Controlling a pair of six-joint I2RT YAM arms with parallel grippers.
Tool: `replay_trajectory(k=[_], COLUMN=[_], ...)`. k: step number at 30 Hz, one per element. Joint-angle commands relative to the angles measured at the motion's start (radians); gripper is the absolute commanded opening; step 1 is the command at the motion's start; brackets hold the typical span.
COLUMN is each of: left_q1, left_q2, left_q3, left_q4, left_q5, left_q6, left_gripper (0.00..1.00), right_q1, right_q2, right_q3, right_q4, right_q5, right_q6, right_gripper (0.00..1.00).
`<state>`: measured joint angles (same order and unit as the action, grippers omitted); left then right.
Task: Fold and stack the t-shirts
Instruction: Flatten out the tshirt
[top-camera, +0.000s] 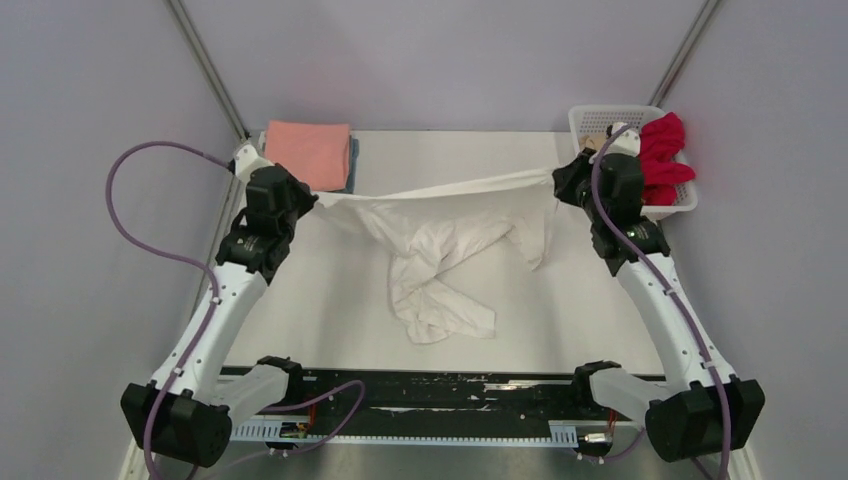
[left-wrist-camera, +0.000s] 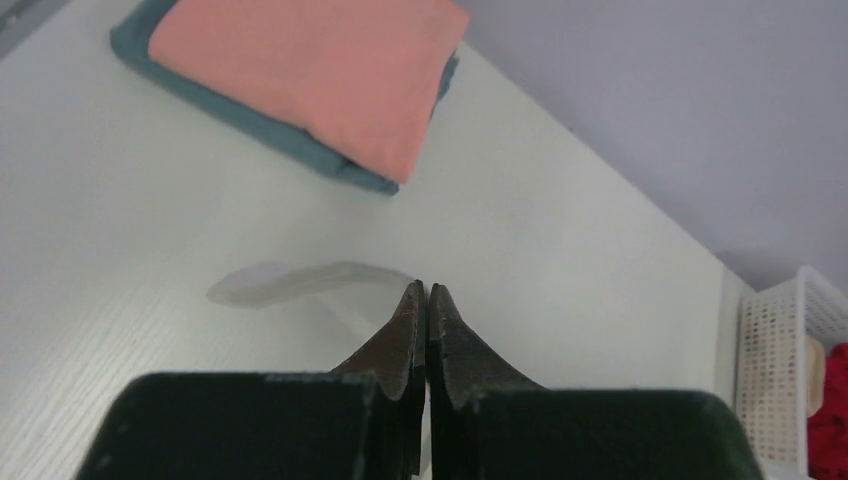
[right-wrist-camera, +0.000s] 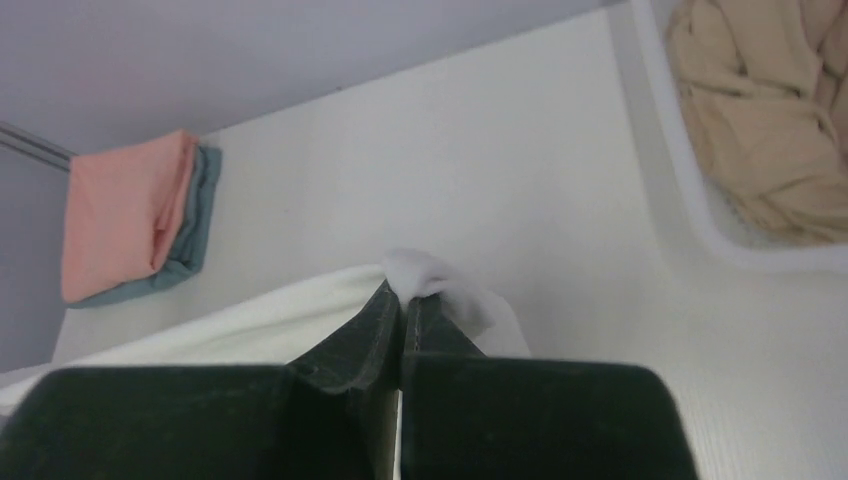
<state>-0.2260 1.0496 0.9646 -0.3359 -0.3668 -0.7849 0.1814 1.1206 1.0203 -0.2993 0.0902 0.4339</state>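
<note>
The white t-shirt (top-camera: 440, 240) is stretched in the air between both grippers, and its lower part hangs crumpled onto the table. My left gripper (top-camera: 312, 200) is shut on its left end; in the left wrist view (left-wrist-camera: 425, 288) the jaws are pressed together with a white sliver between them. My right gripper (top-camera: 555, 178) is shut on its right end, where cloth (right-wrist-camera: 430, 272) bunches at the tips (right-wrist-camera: 402, 297). The salmon pink tee (top-camera: 308, 152) lies folded on the folded grey-blue tee (top-camera: 352, 165) at the back left. The red tee (top-camera: 665, 150) and the beige tee (right-wrist-camera: 770, 150) lie crumpled in the basket.
The white lattice basket (top-camera: 590, 118) stands at the back right corner, close behind my right gripper. The folded stack (left-wrist-camera: 300, 70) lies just behind my left gripper. Grey walls close in the back and both sides.
</note>
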Motion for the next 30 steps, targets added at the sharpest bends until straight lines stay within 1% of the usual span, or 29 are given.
replay_trajectory(k=[1,3,5,10,16,18,21,23,26,28,30], left_q1=[0.019,0.02,0.02,0.021,0.021,0.021,0.02,0.022,0.021,0.021,0.021], left_q2=[-0.073,-0.094,-0.124,-0.241,-0.384,-0.423,-0.48,-0.497,-0.475,-0.437,-0.391], left_q3=[0.198,0.278,0.354,0.506,0.625,0.66,0.691,0.712,0.791,0.833,0.849], left_q4=[-0.049,-0.067,-0.079,-0.082,-0.109,-0.117,-0.109,-0.091,-0.096,-0.089,-0.067], left_q5=[-0.104,-0.118,-0.101,-0.004,0.193,0.281,0.413,0.42,0.422,0.478,0.587], left_q6=[0.089,0.123,0.158,0.214,0.27,0.282,0.302,0.312,0.322,0.315,0.308], left_gripper=[0.0,0.0,0.0,0.0,0.0,0.0,0.0,0.0,0.0,0.0,0.0], right_q1=[-0.037,-0.043,-0.043,-0.044,-0.044,-0.044,-0.043,-0.044,-0.044,-0.044,-0.044], right_q2=[-0.074,-0.099,-0.132,-0.244,-0.38,-0.421,-0.476,-0.507,-0.525,-0.521,-0.507], right_q3=[0.199,0.262,0.318,0.444,0.546,0.575,0.607,0.624,0.648,0.65,0.63], right_q4=[-0.014,-0.029,-0.038,-0.079,-0.132,-0.135,-0.137,-0.137,-0.137,-0.137,-0.135], right_q5=[-0.061,-0.062,-0.072,-0.138,-0.253,-0.291,-0.305,-0.312,-0.319,-0.307,-0.267], right_q6=[-0.109,-0.128,-0.14,-0.143,-0.12,-0.118,-0.113,-0.11,-0.11,-0.112,-0.113], right_gripper=[0.0,0.0,0.0,0.0,0.0,0.0,0.0,0.0,0.0,0.0,0.0])
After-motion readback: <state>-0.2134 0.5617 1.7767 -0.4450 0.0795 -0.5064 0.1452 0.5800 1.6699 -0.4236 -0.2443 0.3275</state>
